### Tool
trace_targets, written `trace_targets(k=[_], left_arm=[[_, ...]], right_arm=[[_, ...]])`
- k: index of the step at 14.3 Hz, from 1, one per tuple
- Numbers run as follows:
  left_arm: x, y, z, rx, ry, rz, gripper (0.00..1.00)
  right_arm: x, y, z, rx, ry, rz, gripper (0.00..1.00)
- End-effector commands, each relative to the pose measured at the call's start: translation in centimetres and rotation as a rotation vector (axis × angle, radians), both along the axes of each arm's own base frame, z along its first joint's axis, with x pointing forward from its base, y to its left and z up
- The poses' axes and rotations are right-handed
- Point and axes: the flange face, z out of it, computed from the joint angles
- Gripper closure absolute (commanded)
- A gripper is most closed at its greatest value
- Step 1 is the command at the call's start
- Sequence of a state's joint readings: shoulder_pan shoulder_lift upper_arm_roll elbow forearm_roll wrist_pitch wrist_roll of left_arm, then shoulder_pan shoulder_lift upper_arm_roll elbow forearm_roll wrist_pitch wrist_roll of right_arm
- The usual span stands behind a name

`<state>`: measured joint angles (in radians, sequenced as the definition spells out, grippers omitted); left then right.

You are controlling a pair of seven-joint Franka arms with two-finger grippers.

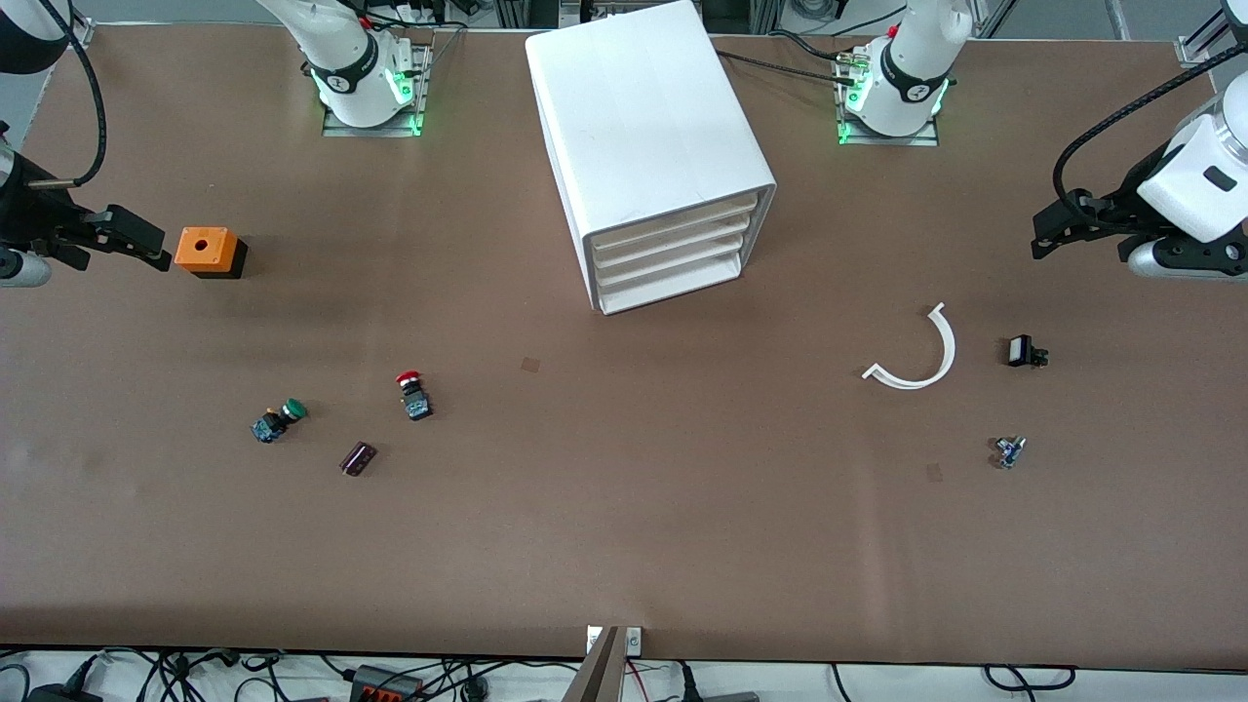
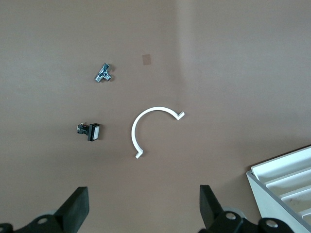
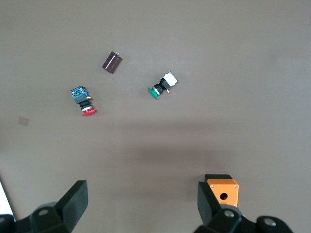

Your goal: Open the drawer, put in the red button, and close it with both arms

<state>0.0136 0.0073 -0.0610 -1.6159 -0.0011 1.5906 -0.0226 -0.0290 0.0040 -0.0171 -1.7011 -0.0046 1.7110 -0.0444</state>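
Two grippers hang apart at the table's ends, both with fingers spread and holding nothing. The right gripper (image 1: 146, 244) is above the table just beside the orange cube (image 1: 207, 251). Nearer the camera lie the green button (image 1: 278, 421), a dark cylinder (image 1: 358, 458) and the red button (image 1: 413, 395) on its side. The cabinet (image 1: 648, 146) stands mid-table, each drawer (image 1: 673, 277) closed. A white curved strip (image 1: 916, 353) lies near the left gripper (image 1: 1058, 229).
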Motion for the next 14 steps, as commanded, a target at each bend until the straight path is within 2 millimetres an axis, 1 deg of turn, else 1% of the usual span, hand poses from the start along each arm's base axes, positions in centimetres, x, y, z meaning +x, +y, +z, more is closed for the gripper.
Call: trace_targets(k=[1, 5, 8, 10, 12, 13, 14], left_arm=[[0.1, 0.1, 0.7, 0.013, 0.004, -0.002, 0.0], [0.1, 0.1, 0.7, 0.01, 0.004, 0.001, 0.0], [-0.1, 0.0, 0.6, 0.008, 0.016, 0.003, 0.0], [-0.4, -0.5, -0.3, 0.01, 0.077, -0.011, 0.0], [-1.5, -1.6, -1.6, 0.01, 0.19, -0.04, 0.0], [-1.9, -1.9, -2.8, 0.015, 0.268, -0.046, 0.0], [-2.9, -3.1, -3.5, 0.013, 0.352, -0.068, 0.0]], right_arm=[[-0.3, -0.1, 0.4, 0.0, -0.003, 0.002, 0.0], [-0.3, -0.1, 0.3, 0.0, -0.002, 0.002, 0.0], [0.4, 0.0, -0.6, 0.003, 0.001, 0.003, 0.0], [1.5, 0.2, -1.5, 0.003, 0.013, 0.006, 0.0], [2.6, 0.3, -3.0, 0.006, 0.035, 0.009, 0.0], [3.1, 0.8, -4.3, 0.006, 0.055, 0.018, 0.0], [3.6, 1.8, -5.2, 0.006, 0.064, 0.035, 0.0]])
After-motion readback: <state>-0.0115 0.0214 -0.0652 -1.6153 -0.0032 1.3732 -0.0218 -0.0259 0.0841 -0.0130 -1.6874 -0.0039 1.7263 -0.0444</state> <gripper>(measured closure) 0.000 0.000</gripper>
